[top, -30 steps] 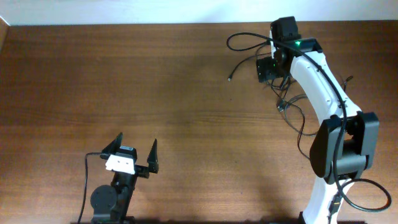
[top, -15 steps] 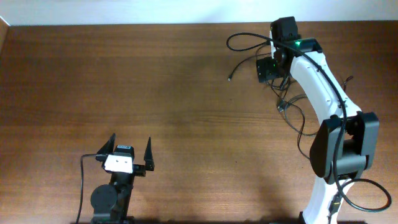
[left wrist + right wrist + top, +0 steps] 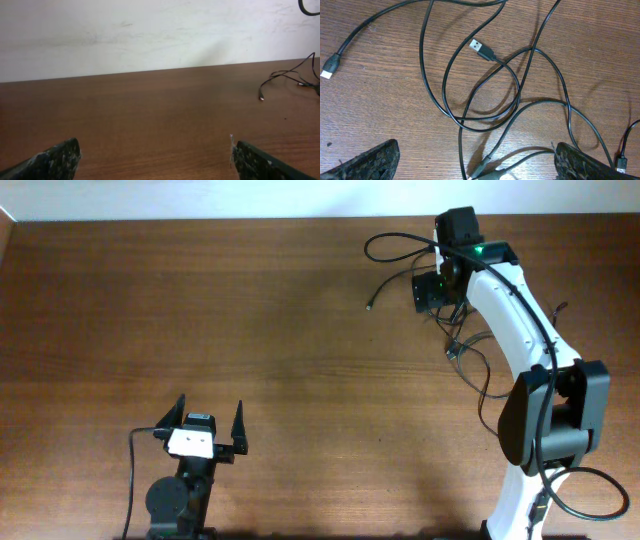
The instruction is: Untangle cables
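Note:
The cables (image 3: 462, 345) are thin black cords lying tangled on the wooden table at the far right, partly hidden under my right arm. One plug end (image 3: 372, 306) points left. In the right wrist view the cables (image 3: 485, 90) loop and cross, with a USB plug (image 3: 479, 48) and another plug (image 3: 330, 66) showing. My right gripper (image 3: 476, 160) is open and hovers just above the tangle, holding nothing. My left gripper (image 3: 208, 420) is open and empty near the front left, far from the cables; they also show far right in the left wrist view (image 3: 287, 77).
The wooden table (image 3: 250, 310) runs to a white wall at the back. Thick black robot cables (image 3: 395, 242) loop beside the right arm's wrist. The right arm's base (image 3: 545, 480) stands at the front right.
My left gripper has shifted slightly left. The right arm and the cables have not visibly moved.

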Controlling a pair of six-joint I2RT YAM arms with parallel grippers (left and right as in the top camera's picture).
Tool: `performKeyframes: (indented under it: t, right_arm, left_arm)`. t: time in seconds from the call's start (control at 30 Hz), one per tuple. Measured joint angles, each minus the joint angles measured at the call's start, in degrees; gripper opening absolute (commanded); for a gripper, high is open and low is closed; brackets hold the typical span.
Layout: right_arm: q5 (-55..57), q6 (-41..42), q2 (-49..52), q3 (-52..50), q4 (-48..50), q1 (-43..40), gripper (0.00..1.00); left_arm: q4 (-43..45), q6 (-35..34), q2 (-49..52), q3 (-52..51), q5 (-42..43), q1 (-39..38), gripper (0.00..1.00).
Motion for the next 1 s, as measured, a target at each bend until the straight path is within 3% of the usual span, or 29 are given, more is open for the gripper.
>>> performKeyframes:
  t: [0.27,0.7,1.0]
  right_arm:
    - [0.0,0.0,-0.5,0.0,0.0,1.4,0.99]
    - [0.0,0.0,-15.0,0.0,0.0,19.2,0.99]
    - [2.7,-1.0,-30.1,0.0,-4.4,12.8,0.99]
  left_arm:
    - [0.0,0.0,0.0,0.0,0.0,0.0,0.99]
    - [0.0,0.0,0.0,0.0,0.0,0.0,0.99]
    - [0.0,0.0,0.0,0.0,0.0,0.0,0.99]
